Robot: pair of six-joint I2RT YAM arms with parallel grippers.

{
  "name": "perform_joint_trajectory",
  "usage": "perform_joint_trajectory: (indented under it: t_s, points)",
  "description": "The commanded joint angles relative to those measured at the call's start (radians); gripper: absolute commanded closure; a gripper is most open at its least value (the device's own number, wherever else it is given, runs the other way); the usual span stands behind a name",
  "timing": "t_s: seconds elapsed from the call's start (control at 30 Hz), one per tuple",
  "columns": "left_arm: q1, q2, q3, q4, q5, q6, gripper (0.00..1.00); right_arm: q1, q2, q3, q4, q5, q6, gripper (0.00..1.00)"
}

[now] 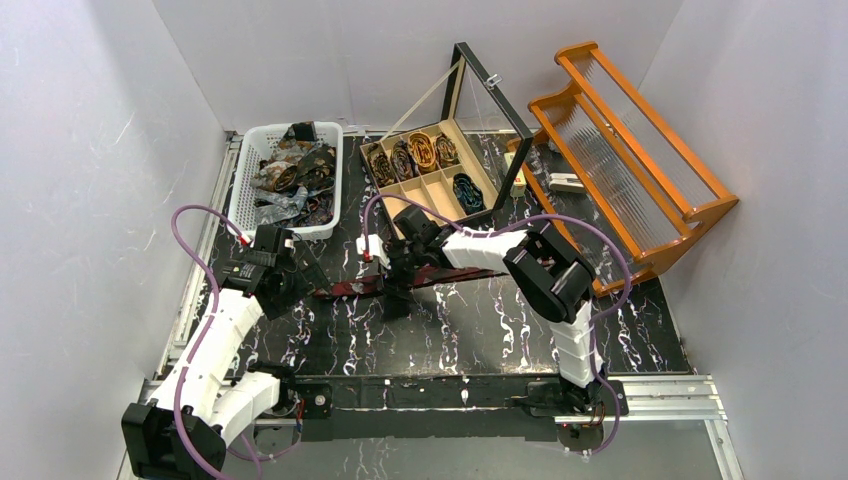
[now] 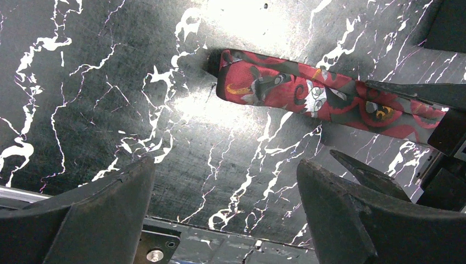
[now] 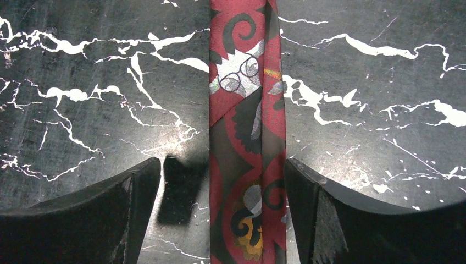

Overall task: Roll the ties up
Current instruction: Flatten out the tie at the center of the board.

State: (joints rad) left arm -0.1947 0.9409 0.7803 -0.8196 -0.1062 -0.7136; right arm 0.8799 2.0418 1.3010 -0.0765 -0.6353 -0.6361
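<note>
Plainly, a red patterned tie (image 3: 247, 137) lies flat and unrolled on the black marbled counter (image 1: 480, 330). The right fingers (image 3: 99, 214) stand wide astride it, one on either side, gripping nothing. Near its blunt end the left fingers (image 2: 99, 214) hang wide apart, empty.

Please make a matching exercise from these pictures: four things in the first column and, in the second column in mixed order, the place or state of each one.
Column 1
1. red patterned tie
2. white basket
3. wooden box
4. right end effector

Column 2
a. holds coiled ties in its compartments
b. open, one finger on each side of the tie
c. lies flat on the black marbled table
d. holds a heap of loose unrolled ties

Pairs: 1-c, 2-d, 3-a, 4-b
</note>
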Motion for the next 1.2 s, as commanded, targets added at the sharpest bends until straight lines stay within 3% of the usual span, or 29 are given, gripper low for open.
perform_joint_trajectory:
  t_s: [0.0, 0.4, 0.6, 0.93, 1.13, 1.17]
  points:
    - [-0.003, -0.008, 0.011, -0.026, 0.013, 0.012, 0.02, -0.002, -0.068, -0.013, 0.054, 0.017, -0.001, 0.09]
    - [-0.003, 0.0, -0.007, -0.006, 0.036, 0.013, 0.02, -0.036, 0.058, 0.047, -0.032, -0.018, 0.03, 0.09]
    - [-0.003, -0.003, -0.027, 0.006, 0.049, -0.002, 0.02, -0.04, 0.112, 0.089, -0.232, -0.04, -0.009, 0.29]
    - [-0.003, -0.016, -0.075, 0.05, 0.104, -0.052, 0.02, -0.038, -0.085, -0.201, -0.2, -0.048, -0.055, 0.56]
    - [-0.003, -0.026, -0.117, 0.089, 0.191, -0.087, 0.02, -0.037, -0.142, -0.272, -0.185, -0.041, -0.037, 0.6]
    - [-0.003, -0.027, -0.124, 0.097, 0.207, -0.089, 0.02, -0.037, -0.145, -0.273, -0.187, -0.04, -0.029, 0.57]
